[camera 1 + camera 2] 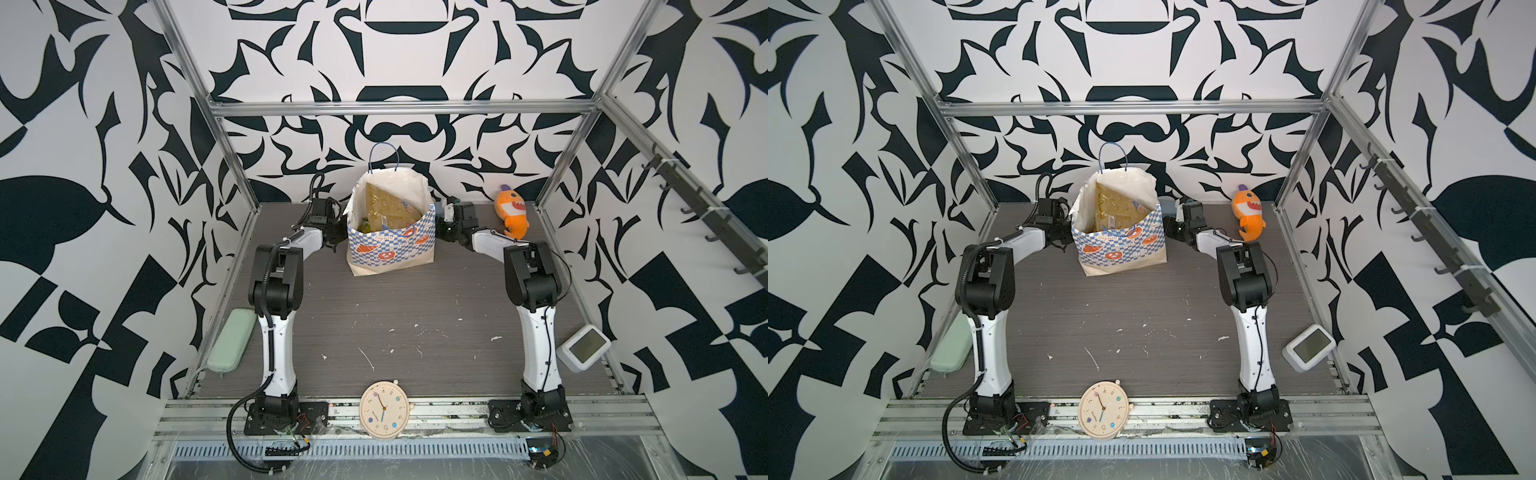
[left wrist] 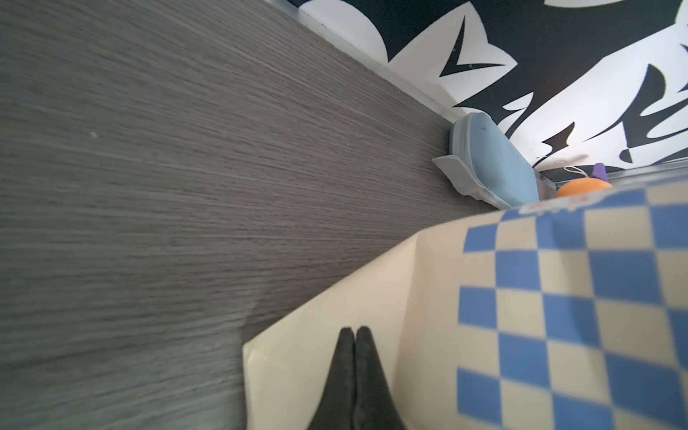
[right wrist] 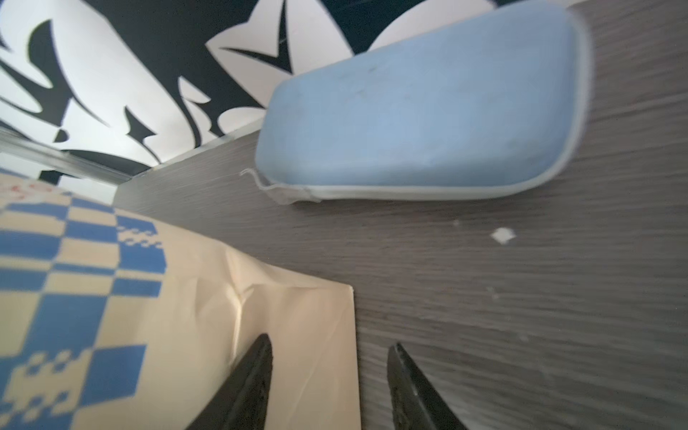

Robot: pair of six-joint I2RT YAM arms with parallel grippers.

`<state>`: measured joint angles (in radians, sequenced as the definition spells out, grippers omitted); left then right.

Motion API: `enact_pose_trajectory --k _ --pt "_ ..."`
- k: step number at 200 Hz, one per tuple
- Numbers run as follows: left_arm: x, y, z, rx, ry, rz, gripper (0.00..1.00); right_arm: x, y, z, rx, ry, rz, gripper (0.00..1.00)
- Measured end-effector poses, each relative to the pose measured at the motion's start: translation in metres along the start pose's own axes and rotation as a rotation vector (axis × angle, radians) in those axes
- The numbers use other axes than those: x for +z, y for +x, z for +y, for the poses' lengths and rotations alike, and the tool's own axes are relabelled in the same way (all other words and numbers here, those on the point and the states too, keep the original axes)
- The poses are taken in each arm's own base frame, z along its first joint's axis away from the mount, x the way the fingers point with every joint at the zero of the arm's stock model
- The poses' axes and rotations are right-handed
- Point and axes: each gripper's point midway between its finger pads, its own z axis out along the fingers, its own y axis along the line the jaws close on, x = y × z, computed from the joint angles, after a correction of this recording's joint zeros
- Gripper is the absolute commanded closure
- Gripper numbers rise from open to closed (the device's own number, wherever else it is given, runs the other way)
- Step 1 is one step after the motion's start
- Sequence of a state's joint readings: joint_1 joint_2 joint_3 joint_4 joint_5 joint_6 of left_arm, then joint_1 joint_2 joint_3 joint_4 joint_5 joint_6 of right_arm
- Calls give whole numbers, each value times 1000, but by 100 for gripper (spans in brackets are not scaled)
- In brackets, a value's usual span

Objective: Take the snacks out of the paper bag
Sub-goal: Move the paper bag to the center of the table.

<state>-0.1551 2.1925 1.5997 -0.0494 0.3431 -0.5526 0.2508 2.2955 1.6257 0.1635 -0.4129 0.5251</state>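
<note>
Snacks [image 1: 384, 205] stand inside the paper bag [image 1: 390, 249], upright at the far middle of the worktop [image 1: 395, 316]. My left pincer [image 2: 353, 331] is closed, tips at the bag's cream side. My right pincer [image 3: 330, 341] is open, straddling the opposite side's edge. I'd pinch that edge gently to steady the bag before reaching in.

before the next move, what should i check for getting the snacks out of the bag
1. paper bag upright, mouth open: ok
2. bag emptied: not ok, large gold packet sits inside
3. other packets counted: cannot tell, hidden in the bag
4. left end effector ready to grasp: not ok, shut, low against the bag's side
5. right end effector open: ok, low at the bag's corner, paper edge between its jaws
6. blue pouch clear of right end effector: ok, apart
</note>
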Motion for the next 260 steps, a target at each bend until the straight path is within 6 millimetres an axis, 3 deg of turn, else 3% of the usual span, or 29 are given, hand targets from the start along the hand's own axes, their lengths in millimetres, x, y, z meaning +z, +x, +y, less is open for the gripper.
enact_pose_trajectory --k 48,88,111,132,159,187,215,235,260 --pt "-5 -8 12 -7 -6 -13 100 -7 49 38 -13 -103 49 46" --pt "-10 0 8 9 14 -20 100 -40 83 56 -6 -115 80 44" --pt "-22 17 -2 0 27 -18 100 -75 75 62 -18 -58 34 42" --pt "-34 37 -13 -24 24 -15 100 -113 47 68 -18 22 -48 42" --pt "-40 55 -27 -50 16 -18 100 -157 20 56 6 132 -147 41" --pt "-32 63 -38 -59 22 -33 100 -190 35 27 52 249 -186 41" --pt "-14 59 -45 -81 46 -39 100 -206 56 9 72 327 -178 41" --pt "-3 56 -47 -91 46 -41 100 -218 50 9 53 355 -208 40" --pt "-6 57 -49 -104 27 -71 100 -239 37 17 7 370 -267 39"
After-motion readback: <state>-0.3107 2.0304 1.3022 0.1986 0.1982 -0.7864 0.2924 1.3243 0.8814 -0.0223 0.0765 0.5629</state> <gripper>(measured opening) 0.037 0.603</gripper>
